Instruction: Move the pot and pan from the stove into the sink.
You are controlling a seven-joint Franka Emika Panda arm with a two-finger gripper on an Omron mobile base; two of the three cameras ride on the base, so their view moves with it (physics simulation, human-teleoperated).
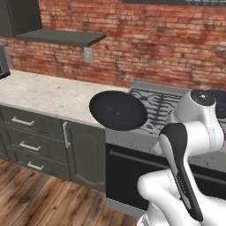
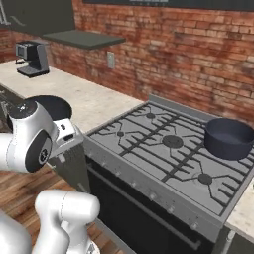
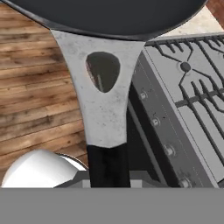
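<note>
1. a red brick wall backs a pale speckled worktop (image 1: 44, 95) over dark drawers, with wood floor below and a coffee machine (image 2: 32, 58) far off at 10 o'clock in the right base view.
2. the stove (image 2: 163, 149) stands at 3 o'clock of that worktop; the pot (image 2: 229, 137) sits on its grates at the far right burner.
3. the pan (image 1: 118, 110) is lifted off the grates, hanging in the air over the stove's left front corner and the worktop edge.
4. in the hand view the pan's handle (image 3: 105, 127) runs from 6 o'clock up to the dish at 12; the jaws are held apart by its width, pinching its black end.
5. step in hand, as i judge it: carrying the pan toward the sink.
6. next move likely calls for keeping the pan level while swinging or driving to the basin, then lowering and letting go.
</note>
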